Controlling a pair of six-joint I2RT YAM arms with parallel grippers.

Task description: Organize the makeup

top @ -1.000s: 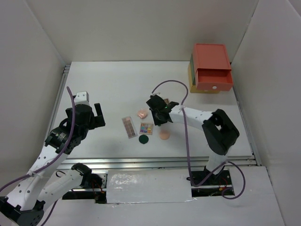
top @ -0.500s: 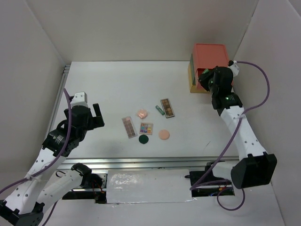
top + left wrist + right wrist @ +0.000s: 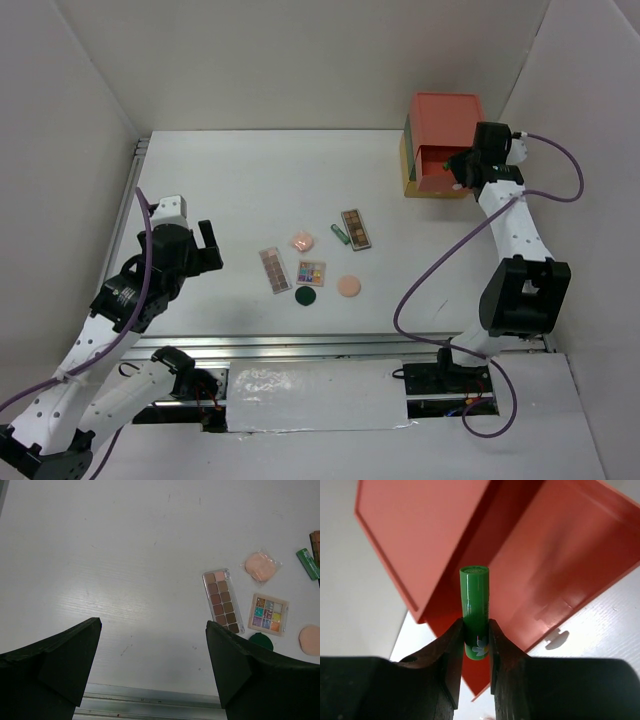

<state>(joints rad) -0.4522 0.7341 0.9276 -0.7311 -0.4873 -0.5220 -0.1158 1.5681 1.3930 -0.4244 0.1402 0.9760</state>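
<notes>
**Arrived at the open drawer (image 3: 447,163)**

Swung here from mid-bench within a second. Clamped in the right tool (image 3: 476,645): green tube (image 3: 475,605), at the drawer mouth. Spread wide and empty above the bench (image 3: 100,555): left tool (image 3: 152,625). Probably ready to release; long palette (image 3: 273,270) and others yet to go.

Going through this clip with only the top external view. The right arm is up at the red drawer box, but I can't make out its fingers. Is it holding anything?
Observer: Yes. The right wrist view shows the right gripper shut on a green tube, clamped near the tube's lower end.
Operator: Which way does the tube point?
Observer: Its free end sticks out past the grip, toward the inside of the open red drawer.
Operator: And the left gripper?
Observer: The left wrist view shows the left gripper open, with only the table showing in its gap.
</notes>
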